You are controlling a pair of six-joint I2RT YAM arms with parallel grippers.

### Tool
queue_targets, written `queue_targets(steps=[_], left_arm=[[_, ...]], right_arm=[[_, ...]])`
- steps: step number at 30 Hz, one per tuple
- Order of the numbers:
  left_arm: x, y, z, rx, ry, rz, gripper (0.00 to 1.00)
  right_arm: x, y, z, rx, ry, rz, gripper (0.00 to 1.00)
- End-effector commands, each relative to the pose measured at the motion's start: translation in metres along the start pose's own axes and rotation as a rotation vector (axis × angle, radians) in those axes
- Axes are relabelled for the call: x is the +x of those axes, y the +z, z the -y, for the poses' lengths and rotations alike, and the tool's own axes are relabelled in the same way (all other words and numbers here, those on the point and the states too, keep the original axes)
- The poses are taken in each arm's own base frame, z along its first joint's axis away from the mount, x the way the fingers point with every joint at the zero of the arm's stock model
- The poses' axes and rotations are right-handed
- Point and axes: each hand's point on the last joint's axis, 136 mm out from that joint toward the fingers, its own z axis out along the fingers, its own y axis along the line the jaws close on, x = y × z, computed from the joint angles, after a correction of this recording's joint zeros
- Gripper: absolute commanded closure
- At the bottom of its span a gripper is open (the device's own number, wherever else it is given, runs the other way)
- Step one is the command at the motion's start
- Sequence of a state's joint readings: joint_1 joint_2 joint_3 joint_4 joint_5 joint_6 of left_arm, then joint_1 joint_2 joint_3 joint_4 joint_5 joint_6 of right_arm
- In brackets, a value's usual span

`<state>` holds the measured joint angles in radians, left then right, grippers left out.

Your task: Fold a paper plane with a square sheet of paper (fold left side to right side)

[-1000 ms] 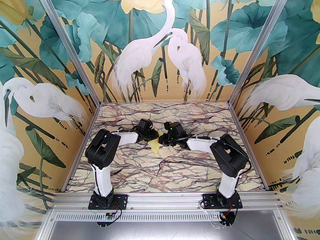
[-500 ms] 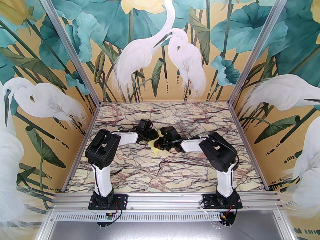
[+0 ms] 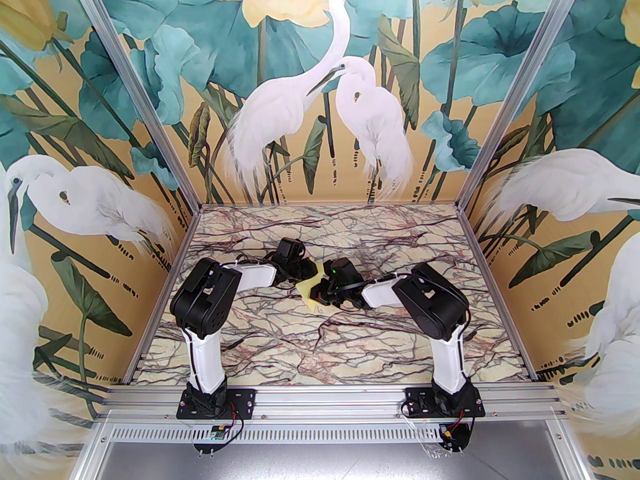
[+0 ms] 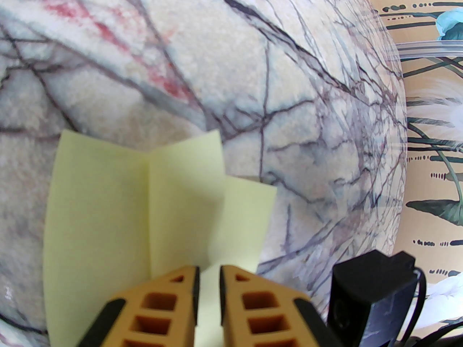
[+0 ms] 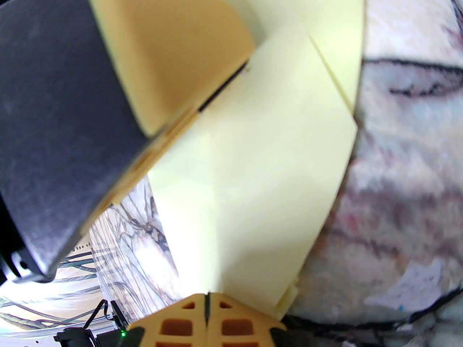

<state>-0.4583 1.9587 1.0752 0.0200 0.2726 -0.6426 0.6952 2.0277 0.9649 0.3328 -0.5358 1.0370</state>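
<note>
The square sheet of paper is folded into a pale yellow paper plane (image 3: 305,288) near the middle of the marble table (image 3: 280,348). In the left wrist view the paper plane (image 4: 101,201) shows a centre crease and a folded flap. My left gripper (image 4: 209,280) has its tan fingers almost together, with paper running between them. Its finger (image 5: 173,49) also presses the paper's upper part in the right wrist view. My right gripper (image 5: 207,298) is shut on the lower edge of the paper plane (image 5: 260,157). From above, both grippers (image 3: 311,271) (image 3: 318,295) meet over the paper and hide most of it.
The marble tabletop is walled by painted panels on three sides. The right arm's black wrist (image 4: 372,295) stands close beside my left fingers. A small whitish patch (image 5: 416,280) lies on the table near the paper. Open table lies toward the front (image 3: 320,358).
The right arm has swung left and nearer, bringing its gripper over the paper's pointed end. The left arm has stayed put. Less of the paper shows from above.
</note>
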Motion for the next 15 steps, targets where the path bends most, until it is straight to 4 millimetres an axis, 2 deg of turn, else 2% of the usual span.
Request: queue_targets(steps=[1,4,8,15], left_arm=[[0.012,0.008,-0.008,-0.013,-0.017,-0.031,0.82],[0.011,0.008,-0.011,-0.029,-0.026,-0.023,0.84],[0.011,0.011,-0.017,-0.052,-0.041,-0.023,0.87],[0.014,0.014,-0.023,-0.075,-0.055,-0.029,0.88]], right_arm=[[0.015,0.006,0.033,0.105,0.060,-0.053,1.00],[0.023,0.004,0.037,0.133,0.058,-0.082,1.00],[0.034,0.002,0.033,0.135,0.046,-0.110,1.00],[0.061,-0.004,0.036,0.134,0.050,-0.142,1.00]])
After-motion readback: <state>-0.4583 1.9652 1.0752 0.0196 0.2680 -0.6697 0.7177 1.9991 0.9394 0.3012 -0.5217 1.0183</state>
